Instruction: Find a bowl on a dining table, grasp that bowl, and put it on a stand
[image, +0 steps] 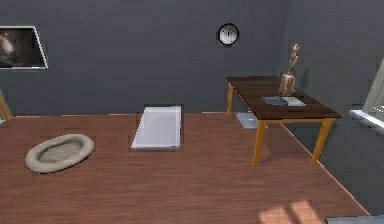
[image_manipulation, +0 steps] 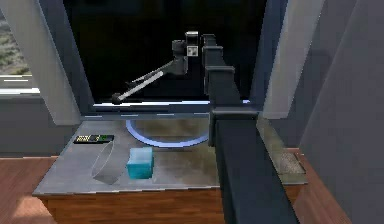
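In the forward view, from the left, a framed picture (image: 22, 48) hangs on the wall, a pet bed (image: 59, 152) lies on the floor, a flat white mat (image: 157, 128) rests against the far wall left of a clock (image: 228, 35), and a wooden worktop (image: 255, 90) carries a statuette (image: 291, 68) and a flat book-like thing (image: 292, 100). In the arm side view a grey worktop (image_manipulation: 185, 172) stands under a dark window (image_manipulation: 120, 50). From its left it bears a dark remote-like slab (image_manipulation: 95, 138), a clear glass (image_manipulation: 105, 166) and a teal box (image_manipulation: 140, 165). To the right of these, farther back, lies a shallow round vessel with a pale blue rim, which I take for the bowl (image_manipulation: 170, 133). The tool (image_manipulation: 118, 97) slants down toward the view's left from the end of the arm bar (image_manipulation: 235, 130), its tips ending near the worktop's far edge. The bowl lies to the right of those tips and lower in the picture, between them and the bar, which covers its right rim. Being round, it offers no preferred axis. I judge that a grasp would need the tips drawn back toward the bar to meet the rim. Whether the tool holds anything, or how high it stands above the bowl, I cannot tell.
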